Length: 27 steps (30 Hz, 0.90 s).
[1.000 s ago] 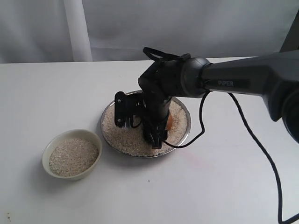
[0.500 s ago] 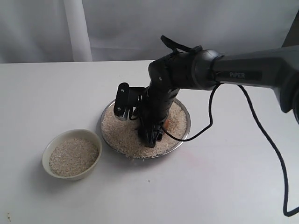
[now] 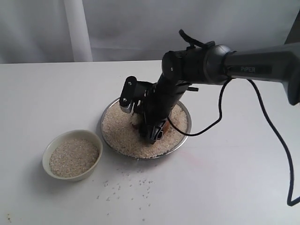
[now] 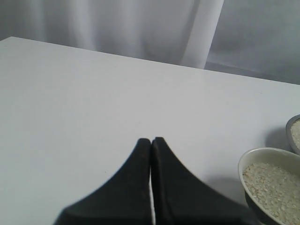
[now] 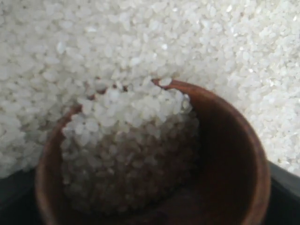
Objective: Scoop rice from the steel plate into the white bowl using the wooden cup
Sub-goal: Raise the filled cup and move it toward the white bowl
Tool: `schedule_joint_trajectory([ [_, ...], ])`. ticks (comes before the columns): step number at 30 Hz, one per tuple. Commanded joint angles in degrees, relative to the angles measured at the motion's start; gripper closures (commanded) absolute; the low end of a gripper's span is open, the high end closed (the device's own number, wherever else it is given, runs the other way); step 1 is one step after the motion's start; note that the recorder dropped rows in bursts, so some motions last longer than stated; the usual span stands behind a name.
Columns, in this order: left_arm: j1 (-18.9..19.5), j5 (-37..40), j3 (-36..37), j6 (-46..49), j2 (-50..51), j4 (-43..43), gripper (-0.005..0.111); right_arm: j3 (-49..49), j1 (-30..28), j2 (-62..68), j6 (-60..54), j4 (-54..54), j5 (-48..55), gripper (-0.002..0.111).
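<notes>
The steel plate (image 3: 107, 114) lies mid-table, covered with rice (image 3: 123, 133). My right gripper (image 3: 153, 132) reaches down into it, shut on the wooden cup (image 3: 162, 125), of which only a reddish sliver shows past the fingers. The right wrist view shows the wooden cup (image 5: 234, 154) tilted into the plate's rice (image 5: 225, 42), with a heap of grains (image 5: 126, 136) inside it. The white bowl (image 3: 47, 152) stands to the plate's front left, filled with rice. My left gripper (image 4: 151, 140) hovers shut and empty over bare table beside the white bowl (image 4: 251, 159).
Loose grains (image 3: 126, 187) lie scattered on the white table in front of the plate. The right arm's cable (image 3: 215, 117) loops down beside the plate's right rim. A pale curtain hangs behind the table's far edge.
The right wrist has swung up and to the right while the cup stayed low in the plate. Grains that were not there before now lie scattered on the table in front of the plate.
</notes>
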Motion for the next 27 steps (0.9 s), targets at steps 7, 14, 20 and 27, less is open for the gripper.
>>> schedule_joint_trajectory([
  [7, -0.37, -0.36, -0.2, -0.1, 0.02, -0.33, 0.107, 0.14, -3.23, -2.84, -13.11, 16.47, -0.98, 0.108],
  [14, -0.37, -0.36, -0.2, -0.1, 0.02, -0.33, 0.107, 0.14, -4.8, -3.07, -18.91, 24.31, -0.82, 0.108],
  [20, -0.37, -0.36, -0.2, -0.1, 0.02, -0.33, 0.107, 0.14, -4.94, -3.29, -19.07, 24.15, 0.75, 0.108],
  [27, -0.37, -0.36, -0.2, -0.1, 0.02, -0.33, 0.107, 0.14, -4.83, -3.57, -19.07, 22.17, 2.51, 0.108],
])
